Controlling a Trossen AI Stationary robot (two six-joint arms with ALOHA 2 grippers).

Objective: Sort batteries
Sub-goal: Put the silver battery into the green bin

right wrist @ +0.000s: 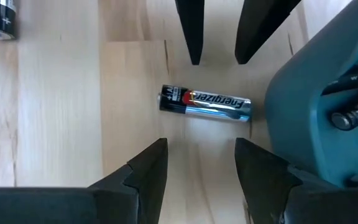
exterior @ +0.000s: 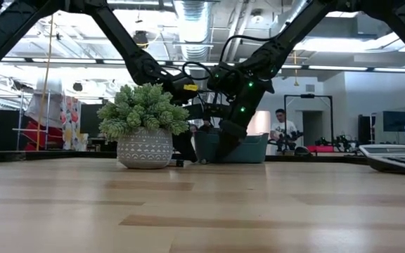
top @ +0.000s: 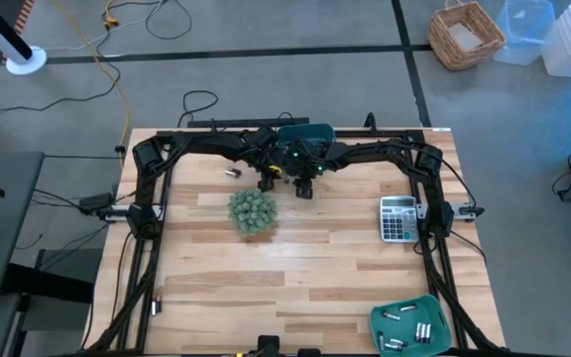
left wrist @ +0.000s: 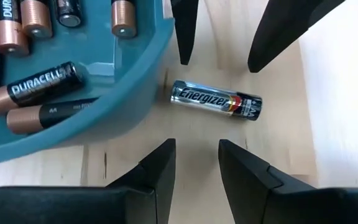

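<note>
Pale wooden table (top: 295, 278) carries everything. At its far edge my left gripper (left wrist: 194, 158) and my right gripper (right wrist: 201, 162) meet nose to nose — both with fingers parted, holding nothing. Between the two lies one silver Energizer battery (left wrist: 216, 100) flat on the wood, just beside the rim of a teal bin (left wrist: 114, 74) which holds several Duracell batteries (left wrist: 33, 90). A second teal bin (top: 434, 305) with cells sits at the near right corner. A potted plant (top: 253, 211) and a calculator (top: 398, 217) stand apart — another battery (top: 233, 173) lies alone.
</note>
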